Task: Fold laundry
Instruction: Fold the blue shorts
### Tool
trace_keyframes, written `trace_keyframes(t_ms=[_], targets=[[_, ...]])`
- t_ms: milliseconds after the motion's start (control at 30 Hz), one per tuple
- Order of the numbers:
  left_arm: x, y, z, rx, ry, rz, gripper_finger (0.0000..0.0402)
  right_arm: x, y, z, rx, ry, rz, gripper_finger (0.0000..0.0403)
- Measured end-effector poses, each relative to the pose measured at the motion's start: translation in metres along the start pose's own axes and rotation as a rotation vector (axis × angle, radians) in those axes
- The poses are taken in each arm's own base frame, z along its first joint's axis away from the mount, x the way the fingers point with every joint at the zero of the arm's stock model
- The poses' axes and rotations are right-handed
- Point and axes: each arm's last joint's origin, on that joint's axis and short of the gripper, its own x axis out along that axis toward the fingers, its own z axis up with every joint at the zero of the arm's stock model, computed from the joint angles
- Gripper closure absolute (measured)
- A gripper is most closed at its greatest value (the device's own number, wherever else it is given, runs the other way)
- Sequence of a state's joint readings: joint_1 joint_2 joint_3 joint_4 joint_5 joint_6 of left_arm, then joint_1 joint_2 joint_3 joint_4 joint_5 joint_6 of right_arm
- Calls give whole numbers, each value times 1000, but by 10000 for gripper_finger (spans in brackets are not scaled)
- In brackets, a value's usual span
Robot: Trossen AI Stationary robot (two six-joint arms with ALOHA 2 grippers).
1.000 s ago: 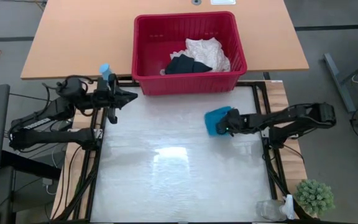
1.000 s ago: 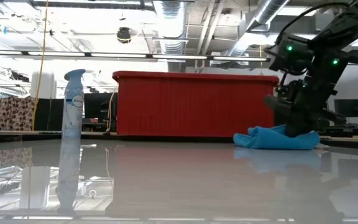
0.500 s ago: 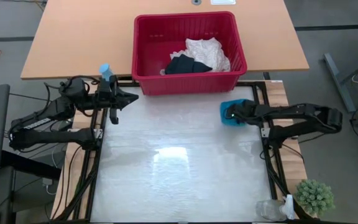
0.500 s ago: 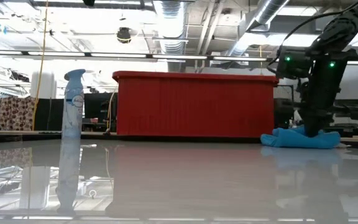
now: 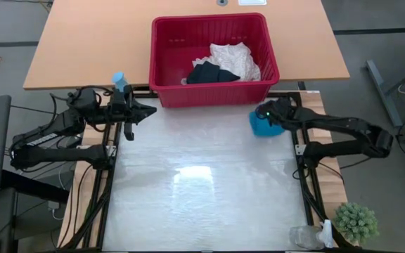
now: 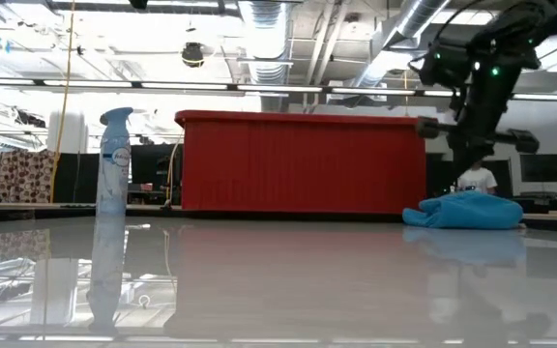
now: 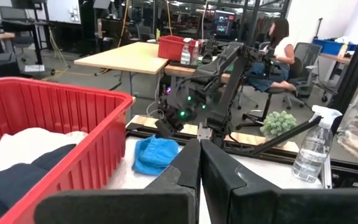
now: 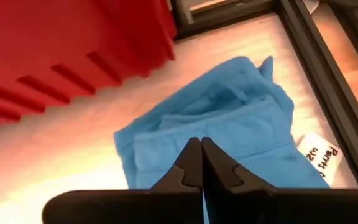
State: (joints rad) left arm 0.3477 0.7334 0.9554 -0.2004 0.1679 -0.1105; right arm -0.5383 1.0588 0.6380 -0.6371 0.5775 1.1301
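Observation:
The small turquoise garment (image 5: 261, 127) lies folded on the table near its far right corner, resting on its underside (image 6: 464, 212). My right gripper (image 8: 201, 149) hovers just above it, shut, slanting down, with nothing between its fingers. A white label (image 8: 319, 151) sticks out at the garment's edge. The cream-white lacy cloth (image 5: 235, 57) and the dark garment (image 5: 209, 72) lie inside the red basket (image 5: 162, 63). My left gripper (image 7: 199, 163) is shut and level in the air at the table's far left, beside the basket.
A spray bottle (image 6: 112, 208) stands at the far left by the left arm. A potted plant (image 5: 355, 221) and a clear bottle (image 5: 308, 237) sit at the near right corner. A wooden table (image 5: 83, 42) carries the basket. A person sits at a desk (image 7: 279, 46) in the room.
My right gripper has dragged the turquoise garment along the table toward the far right corner, then risen off it and turned. The garment now lies folded, clear of the fingers.

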Motion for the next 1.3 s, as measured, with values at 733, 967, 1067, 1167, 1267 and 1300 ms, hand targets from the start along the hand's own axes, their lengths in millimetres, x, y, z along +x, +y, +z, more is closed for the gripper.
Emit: trace_keyframes(t_ms=[733,967,1067,1167,1267,1300], targets=[[15,5,-13,-47,106,38,401,42,35,-84,-294,168,-141,384],[25,7,-18,-67,144,37,401,54,35,-88,-294,183,-184,384],[29,8,-20,-69,157,39,401,58,33,-80,-257,198,-201,384],[31,8,-21,-70,161,37,401,61,29,-69,-210,196,-219,384],[32,8,-22,-78,168,39,401,61,25,-58,-177,196,-218,383],[31,8,-22,-76,166,39,401,61,24,-54,-170,197,-220,383]])
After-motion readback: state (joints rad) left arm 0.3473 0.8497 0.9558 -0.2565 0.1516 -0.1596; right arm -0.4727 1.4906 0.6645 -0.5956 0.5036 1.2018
